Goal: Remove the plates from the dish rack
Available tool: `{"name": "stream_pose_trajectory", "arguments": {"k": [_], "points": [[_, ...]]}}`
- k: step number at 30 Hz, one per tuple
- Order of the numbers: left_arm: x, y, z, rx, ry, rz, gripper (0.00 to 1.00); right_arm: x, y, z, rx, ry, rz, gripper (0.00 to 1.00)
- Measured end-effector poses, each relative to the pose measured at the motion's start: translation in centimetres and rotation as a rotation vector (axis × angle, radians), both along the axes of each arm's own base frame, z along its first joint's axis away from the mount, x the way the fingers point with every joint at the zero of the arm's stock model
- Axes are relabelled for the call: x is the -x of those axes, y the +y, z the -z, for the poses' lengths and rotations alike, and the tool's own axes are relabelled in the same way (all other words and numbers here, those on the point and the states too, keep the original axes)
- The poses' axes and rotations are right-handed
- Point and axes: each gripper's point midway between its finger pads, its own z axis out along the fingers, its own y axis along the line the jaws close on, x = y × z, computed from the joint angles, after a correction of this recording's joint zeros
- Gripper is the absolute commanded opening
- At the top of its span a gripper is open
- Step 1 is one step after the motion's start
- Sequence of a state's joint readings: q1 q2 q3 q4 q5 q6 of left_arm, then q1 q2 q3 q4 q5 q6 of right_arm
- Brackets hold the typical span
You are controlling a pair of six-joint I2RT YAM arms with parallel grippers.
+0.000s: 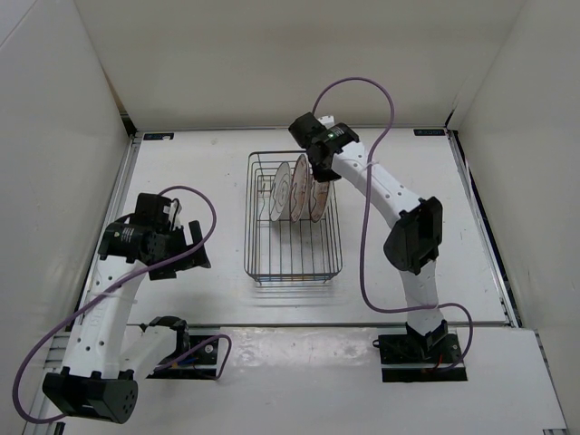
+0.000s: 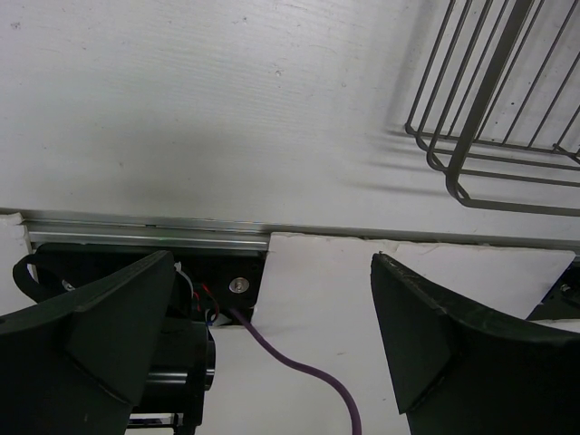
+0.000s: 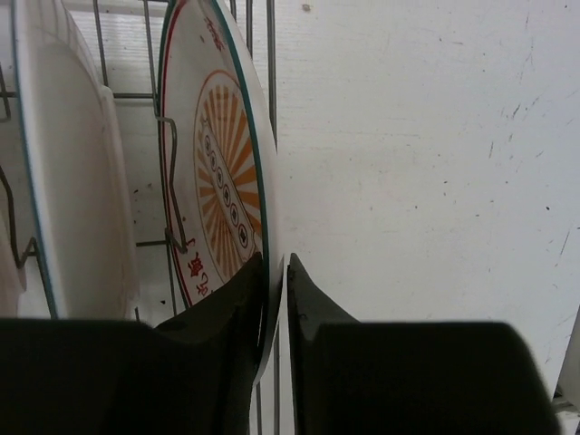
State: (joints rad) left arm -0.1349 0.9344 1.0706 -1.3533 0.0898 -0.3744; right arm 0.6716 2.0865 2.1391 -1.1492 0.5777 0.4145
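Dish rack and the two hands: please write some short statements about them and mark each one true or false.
1. Three plates stand on edge in the dish rack. True.
2. The right hand grips the rim of the rightmost plate. True.
3. The left hand holds a plate. False: it is open and empty, to the left of the rack.
4. The dish rack is empty. False: all three plates are in it.

White arm links [image 1: 376,186], black joints [image 1: 414,234], looping purple cables [image 2: 299,364], black wedge-shaped fingers [image 2: 453,344].
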Motion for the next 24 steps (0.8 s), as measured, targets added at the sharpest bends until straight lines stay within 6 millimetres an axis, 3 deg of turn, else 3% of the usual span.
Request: {"name": "stream_pose_trajectory", "arguments": {"k": [5,17,21,24], "points": [[0.0,0.0,0.0,0.001,-0.002,0.0,1.0,-0.4,0.5,-0.5,-0.001,-0.034,0.015,0.0],[0.4,0.0,0.4,0.0,0.009,0.005,1.0,-0.4,-0.6,-2.4,0.046,-0.061,0.017,0.0],[0.4,-0.1,0.4,0.001,0.01,0.008,1.0,-0.1,-1.3,-4.5,0.043,-0.103,0.009,0.0],[0.4,-0.2,0.5,0.003,0.015,0.011,1.0,0.2,-2.4,-8.1,0.018,-0.182,0.023,0.0]]}}
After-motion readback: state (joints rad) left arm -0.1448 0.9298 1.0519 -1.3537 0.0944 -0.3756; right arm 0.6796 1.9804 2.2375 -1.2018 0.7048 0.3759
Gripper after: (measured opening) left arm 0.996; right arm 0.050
